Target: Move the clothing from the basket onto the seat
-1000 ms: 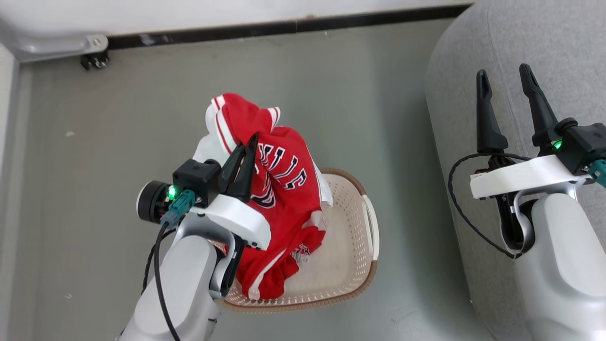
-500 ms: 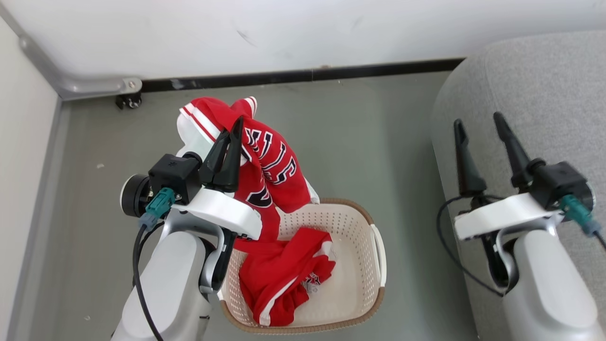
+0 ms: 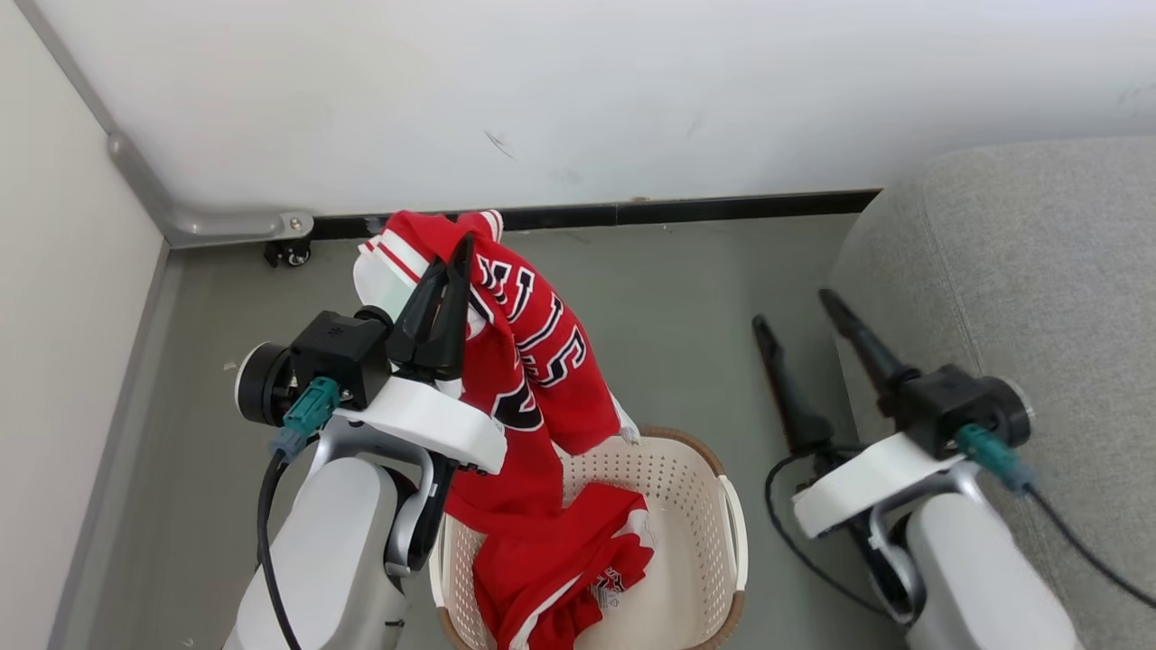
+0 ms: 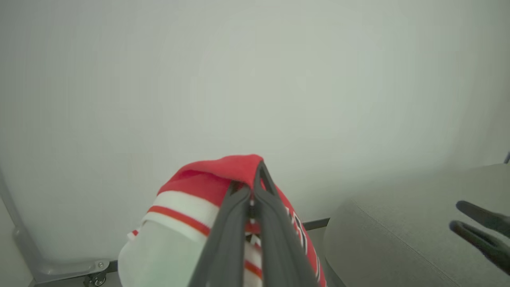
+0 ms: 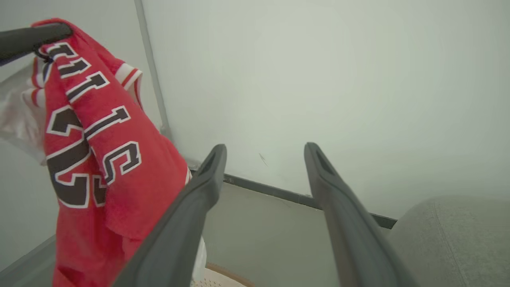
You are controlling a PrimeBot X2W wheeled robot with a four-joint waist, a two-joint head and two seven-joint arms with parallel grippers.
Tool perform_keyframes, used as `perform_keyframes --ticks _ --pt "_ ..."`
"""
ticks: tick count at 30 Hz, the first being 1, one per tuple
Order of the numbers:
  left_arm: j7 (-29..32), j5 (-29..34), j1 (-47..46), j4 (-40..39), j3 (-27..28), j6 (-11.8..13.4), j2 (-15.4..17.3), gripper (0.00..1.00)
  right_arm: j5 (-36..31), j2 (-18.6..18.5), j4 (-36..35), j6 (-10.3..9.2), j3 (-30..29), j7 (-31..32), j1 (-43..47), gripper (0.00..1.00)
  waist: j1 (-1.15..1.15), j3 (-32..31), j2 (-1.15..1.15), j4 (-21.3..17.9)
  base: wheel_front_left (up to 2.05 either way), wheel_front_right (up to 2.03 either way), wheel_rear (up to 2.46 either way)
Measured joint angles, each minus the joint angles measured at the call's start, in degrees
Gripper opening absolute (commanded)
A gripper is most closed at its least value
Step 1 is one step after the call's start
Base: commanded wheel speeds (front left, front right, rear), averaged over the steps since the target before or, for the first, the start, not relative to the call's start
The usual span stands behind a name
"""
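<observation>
My left gripper (image 3: 456, 257) is shut on the clothing (image 3: 542, 361), a red jersey with white striped trim and black lettering, held up above the basket (image 3: 713, 487). The jersey's lower part trails down into the cream basket, where more red fabric (image 3: 560, 569) lies bunched. In the left wrist view the shut gripper (image 4: 255, 179) pinches the red cloth (image 4: 223, 167) at its tips. My right gripper (image 3: 795, 311) stands open and empty beside the grey seat (image 3: 1020, 262), right of the basket. The right wrist view shows the open gripper (image 5: 265, 153) and the hanging jersey (image 5: 103, 159) at left.
A white wall with a black baseboard (image 3: 686, 209) runs behind the grey floor. A metal bracket and a small caster (image 3: 284, 253) sit in the left corner. The seat's rounded corner (image 4: 382, 235) lies right of the basket.
The head camera has tilted up, so everything has shifted down the view. My left gripper has lifted the jersey higher out of the basket. My right arm has swung left, off the seat.
</observation>
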Motion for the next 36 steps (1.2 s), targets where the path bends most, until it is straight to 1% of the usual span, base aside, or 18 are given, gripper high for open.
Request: perform_keyframes --ticks 5,9,21,28,31,36 --pt "0.0 0.8 0.1 -0.6 -0.8 -0.8 0.0 0.00 0.5 -0.8 -0.6 0.01 7.1 1.8 0.5 1.00 0.00 -1.6 0.00 0.4 0.00 0.00 0.00" --pt "0.0 0.9 0.1 -1.2 -1.2 -1.3 0.0 0.00 1.5 -2.3 -1.7 0.01 10.4 2.8 0.5 1.00 0.00 -2.7 0.00 0.6 0.00 0.00 0.00" --pt "0.0 1.4 2.0 -3.3 -2.7 -2.8 0.0 0.00 4.8 -5.9 -3.7 0.01 16.1 5.7 0.9 1.00 0.00 -5.4 0.00 0.5 0.00 0.00 0.00" --pt "0.0 1.5 2.2 -3.9 -4.4 -3.3 0.0 0.00 7.2 -7.3 -4.0 0.01 19.0 7.3 1.9 1.00 0.00 -6.8 0.00 0.6 0.00 0.00 0.00" --pt "0.0 1.8 2.2 -3.9 -5.2 -3.8 0.0 0.00 8.4 -7.5 -4.1 0.01 21.1 7.6 1.9 1.00 0.00 -7.3 0.00 0.8 0.00 0.00 0.00" --pt "0.0 2.0 2.3 -4.0 -6.7 -3.8 0.0 0.00 10.5 -7.6 -5.1 0.01 25.2 8.5 1.8 1.00 0.00 -7.9 0.00 1.3 0.00 0.00 0.00"
